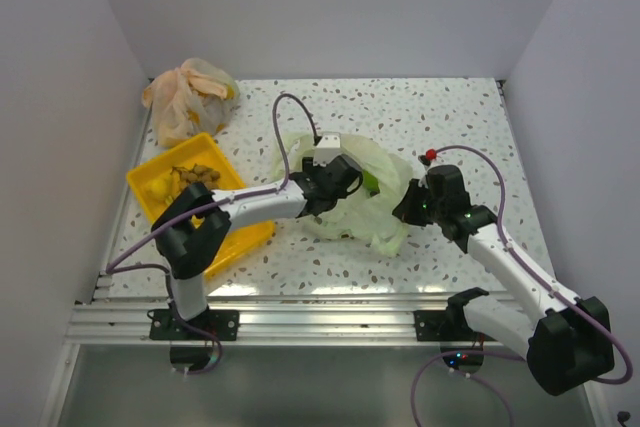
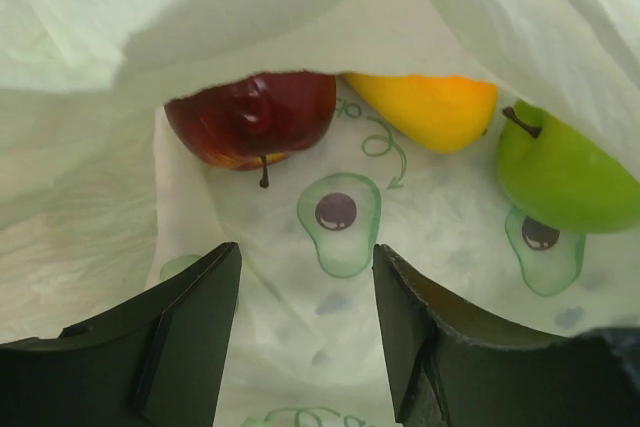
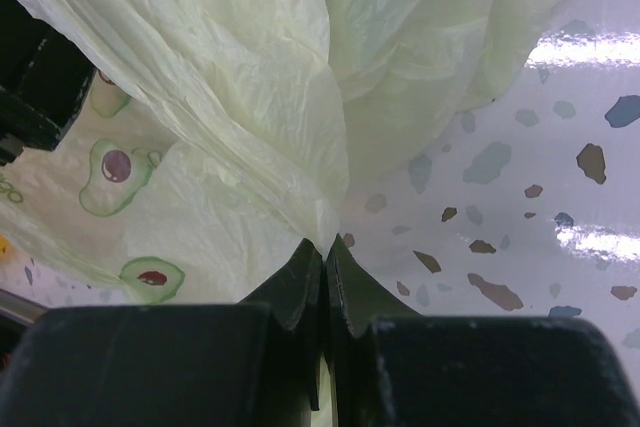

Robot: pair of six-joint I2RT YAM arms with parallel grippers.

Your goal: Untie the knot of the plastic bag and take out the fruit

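Note:
The pale green plastic bag (image 1: 385, 209) lies mid-table with its mouth open. My left gripper (image 1: 343, 175) reaches into it. In the left wrist view the left gripper (image 2: 305, 259) is open, with only the bag's printed floor between its fingers. Just ahead lie a dark red apple (image 2: 250, 117), an orange-yellow fruit (image 2: 430, 107) and a green round fruit (image 2: 560, 172), under the bag's upper sheet (image 2: 100, 27). My right gripper (image 1: 408, 209) (image 3: 325, 244) is shut on a fold of the bag (image 3: 250, 67) at its right edge.
A yellow tray (image 1: 152, 209) at the left holds a yellow fruit (image 1: 160, 187) and a brown cluster (image 1: 195, 175). An orange-beige bag (image 1: 190, 97) sits behind it near the left wall. The speckled tabletop (image 3: 520, 197) shows beside the right gripper.

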